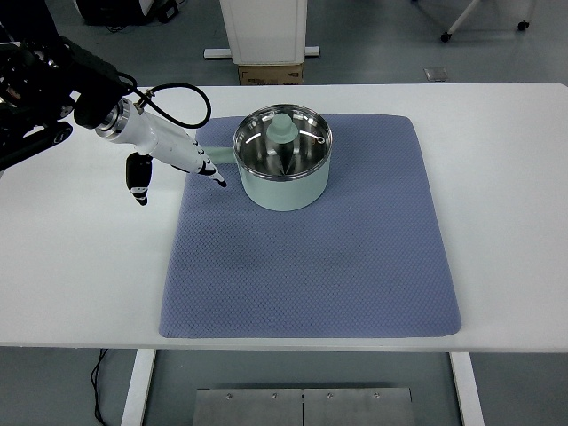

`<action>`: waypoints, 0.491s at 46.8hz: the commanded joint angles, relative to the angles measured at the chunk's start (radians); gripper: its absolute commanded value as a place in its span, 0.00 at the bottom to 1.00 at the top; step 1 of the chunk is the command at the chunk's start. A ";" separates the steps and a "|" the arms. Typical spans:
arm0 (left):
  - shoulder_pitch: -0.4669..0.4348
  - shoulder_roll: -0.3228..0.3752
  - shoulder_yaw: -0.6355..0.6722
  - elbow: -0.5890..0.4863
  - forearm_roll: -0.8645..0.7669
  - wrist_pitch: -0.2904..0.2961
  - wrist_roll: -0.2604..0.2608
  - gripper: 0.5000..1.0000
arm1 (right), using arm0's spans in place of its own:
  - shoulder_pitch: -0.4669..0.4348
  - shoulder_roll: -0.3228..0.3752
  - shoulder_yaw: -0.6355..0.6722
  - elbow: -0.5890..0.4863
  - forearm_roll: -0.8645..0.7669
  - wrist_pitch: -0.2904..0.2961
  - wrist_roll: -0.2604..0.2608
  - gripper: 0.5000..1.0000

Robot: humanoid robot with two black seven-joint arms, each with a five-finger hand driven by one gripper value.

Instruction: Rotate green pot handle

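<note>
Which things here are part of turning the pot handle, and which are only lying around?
Part of the job:
- green pot
- its handle, pointing left
- left hand, over the handle
- blue mat under the pot

Not part of it:
- cardboard box on the floor behind the white table
- white cabinet above the box

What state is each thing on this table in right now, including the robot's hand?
Pale green pot: upright on the mat, lid on, handle pointing left.
Glass lid with green knob: seated on the pot.
Pot handle: partly hidden beneath the hand.
Left hand: over the handle, fingers extended; contact unclear.
Blue quilted mat: flat on the white table.
</note>
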 commanded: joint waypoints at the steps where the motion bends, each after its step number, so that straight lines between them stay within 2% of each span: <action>1: -0.019 0.010 0.000 -0.002 -0.024 0.000 0.000 1.00 | 0.000 0.000 -0.002 0.000 0.000 0.000 -0.001 1.00; 17: -0.089 0.031 -0.009 0.006 -0.159 0.005 0.000 1.00 | 0.000 0.000 0.001 0.000 0.000 0.000 0.000 1.00; 23: -0.111 0.050 -0.018 0.009 -0.265 0.009 0.000 1.00 | 0.000 0.000 0.001 0.000 0.000 0.000 -0.001 1.00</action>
